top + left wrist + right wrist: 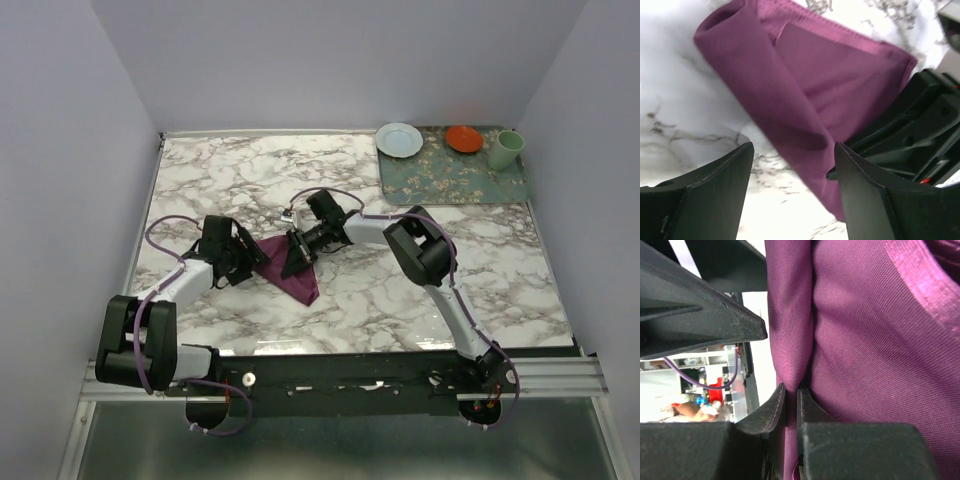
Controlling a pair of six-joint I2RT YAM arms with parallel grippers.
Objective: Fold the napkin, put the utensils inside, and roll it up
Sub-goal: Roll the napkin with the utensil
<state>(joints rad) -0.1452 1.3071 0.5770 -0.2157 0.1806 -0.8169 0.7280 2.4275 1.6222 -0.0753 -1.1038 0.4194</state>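
Observation:
The plum-purple napkin [296, 277] lies folded and bunched on the marble table, between the two grippers. My left gripper [248, 264] stands open at its left edge. In the left wrist view the napkin [805, 85] runs diagonally above and between the spread fingers [715, 195] without being pinched, and the left gripper [792, 146] holds nothing. My right gripper [298, 254] is shut on a raised fold of the napkin [865, 340], and its fingertips [779, 397] squeeze the cloth thin. The utensils are hidden in every view.
A green floral mat [450, 178] lies at the back right. On it are a pale blue plate [399, 139], an orange bowl [463, 138] and a green cup [505, 149]. The right gripper's black body [920, 125] sits close beside my left fingers.

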